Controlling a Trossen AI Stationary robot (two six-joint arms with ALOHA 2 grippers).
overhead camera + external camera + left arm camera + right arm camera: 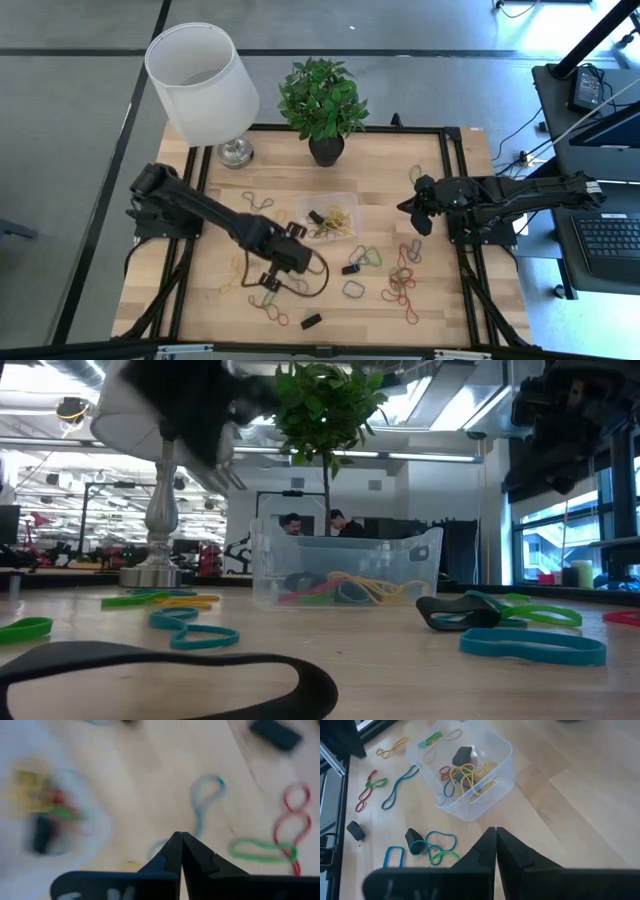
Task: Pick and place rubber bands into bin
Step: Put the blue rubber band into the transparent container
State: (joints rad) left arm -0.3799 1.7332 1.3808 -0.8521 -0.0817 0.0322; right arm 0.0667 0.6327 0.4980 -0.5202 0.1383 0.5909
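Just beside the small clear plastic bin (334, 214) holding yellow, red and black rubber bands (465, 774), the left gripper (284, 262) hovers, fingers pressed together on nothing visible. Farther right, the right gripper (409, 207) waits, likewise closed.

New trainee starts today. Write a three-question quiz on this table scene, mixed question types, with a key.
1. True or false: the bin already holds rubber bands.
2. Which tool is nearer the bin in the high view? A) left tool B) right tool
3. Fill in: beside the potted plant at the table's far edge stands a white-shaded ____.

Key
1. True: yellow, red and other loops lie inside.
2. A: it is just off the bin's corner; the right tool waits farther away.
3. lamp
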